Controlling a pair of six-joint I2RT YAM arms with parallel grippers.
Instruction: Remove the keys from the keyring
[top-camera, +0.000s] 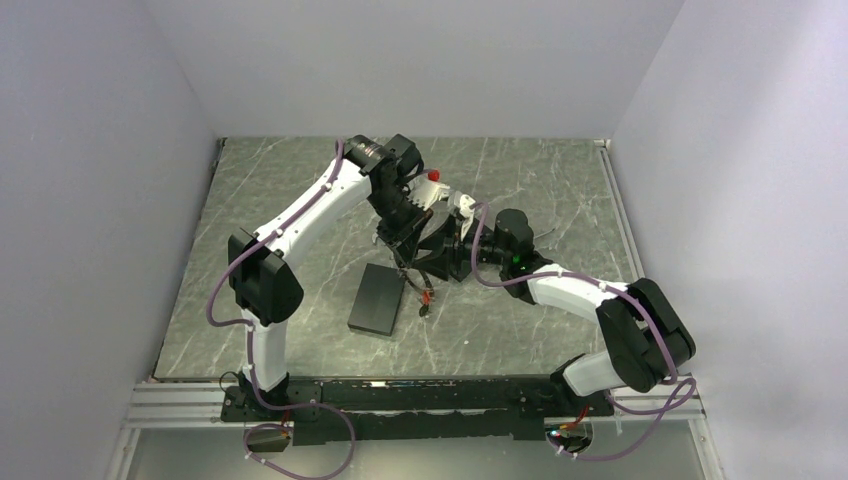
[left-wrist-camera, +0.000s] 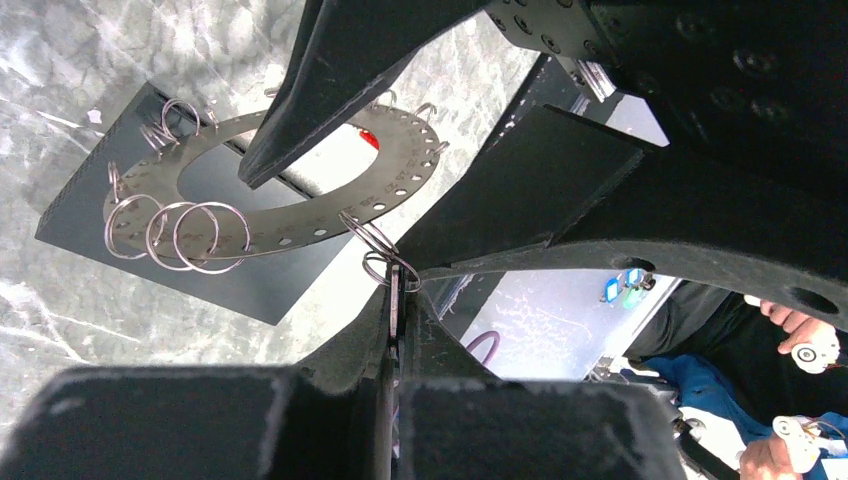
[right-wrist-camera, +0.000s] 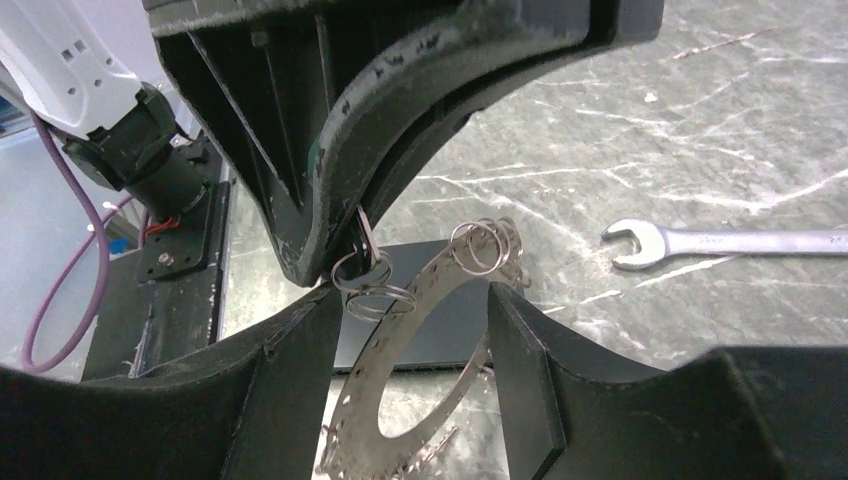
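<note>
The keyring (right-wrist-camera: 392, 345) is a flat perforated metal ring hanging in the air, with several small split rings (left-wrist-camera: 180, 232) and a red piece (left-wrist-camera: 368, 138). Empty split rings hang along its edge. My left gripper (left-wrist-camera: 395, 300) is shut on one thin key blade (right-wrist-camera: 365, 235), which a small split ring links to the keyring. My right gripper (right-wrist-camera: 415, 300) is open, its fingers (right-wrist-camera: 530, 370) on either side of the keyring. In the top view both grippers meet at mid-table, the left (top-camera: 405, 235) and the right (top-camera: 440, 250).
A flat black box (top-camera: 378, 298) lies on the marble table under the grippers, also in the left wrist view (left-wrist-camera: 230, 270). A long silver wrench (right-wrist-camera: 720, 242) lies on the table beyond the right gripper. White walls close the sides and back.
</note>
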